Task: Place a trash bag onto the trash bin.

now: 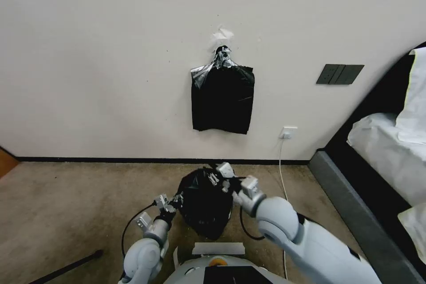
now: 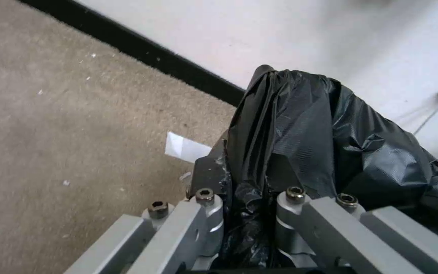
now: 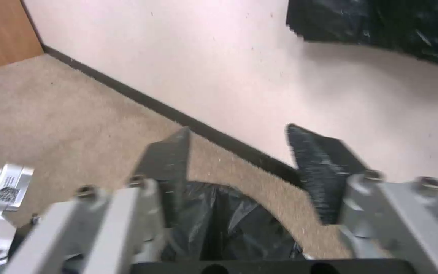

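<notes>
The trash bag (image 1: 204, 204) is a glossy black crinkled mound just in front of me. My left gripper (image 1: 174, 199) is at its left side. In the left wrist view the left gripper (image 2: 244, 167) is shut on a gathered fold of the trash bag (image 2: 320, 125). My right gripper (image 1: 220, 173) is at the bag's upper right edge. In the right wrist view the right gripper (image 3: 237, 133) stands open, its fingers wide apart above the bag (image 3: 229, 224). The trash bin is hidden.
A flat bundle of black bags (image 1: 222, 100) hangs on the wall ahead. A bed (image 1: 386, 151) with a dark frame lines the right side. A socket (image 1: 288, 132) with a white cable sits near the skirting. Bare carpet (image 1: 80, 199) lies to the left.
</notes>
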